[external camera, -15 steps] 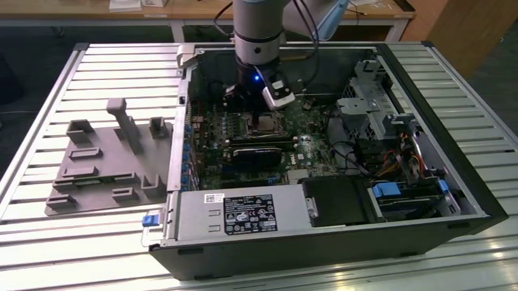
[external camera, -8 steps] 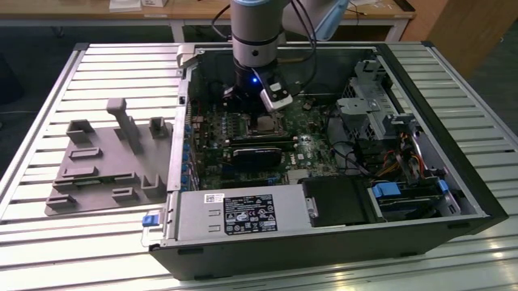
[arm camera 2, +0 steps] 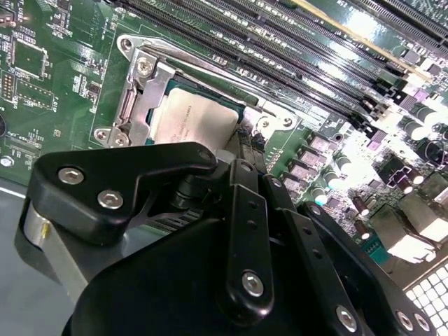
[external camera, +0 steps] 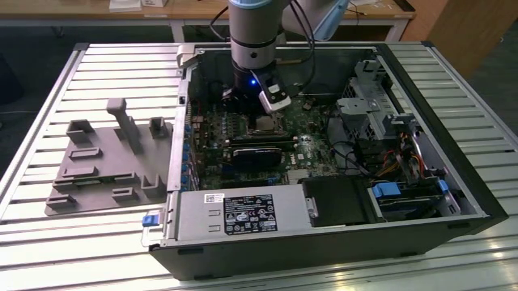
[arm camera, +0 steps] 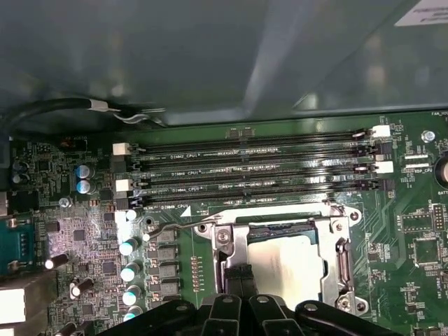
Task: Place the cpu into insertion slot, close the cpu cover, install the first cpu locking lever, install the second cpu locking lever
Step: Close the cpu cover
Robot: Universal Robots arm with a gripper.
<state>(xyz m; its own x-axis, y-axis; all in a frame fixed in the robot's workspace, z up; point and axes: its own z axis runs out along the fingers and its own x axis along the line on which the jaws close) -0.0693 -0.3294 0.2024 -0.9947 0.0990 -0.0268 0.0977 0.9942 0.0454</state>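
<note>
The cpu (arm camera: 290, 264), a dull silvery square, lies flat in the insertion slot (arm camera: 280, 229) on the green motherboard; the second wrist view shows the cpu (arm camera 2: 199, 122) too. The silvery cpu cover (arm camera: 343, 252) lies down around it, and its frame (arm camera 2: 148, 89) borders the chip. A thin wire locking lever (arm camera: 175, 225) sticks out from the socket's corner. My gripper (arm camera: 239, 271) is shut, its tips right at the socket's edge beside the cpu, with nothing seen between them. In the exterior view the gripper (external camera: 262, 116) hangs just above the socket (external camera: 265, 125) inside the open computer case.
Several long memory slots (arm camera: 259, 168) run just beyond the socket. Capacitors (arm camera: 129, 246) and a black cable (arm camera: 70, 105) flank it. The case holds a power supply (external camera: 235, 212) and a drive cage (external camera: 372, 103). A grey fixture plate (external camera: 105, 163) lies on the slatted table.
</note>
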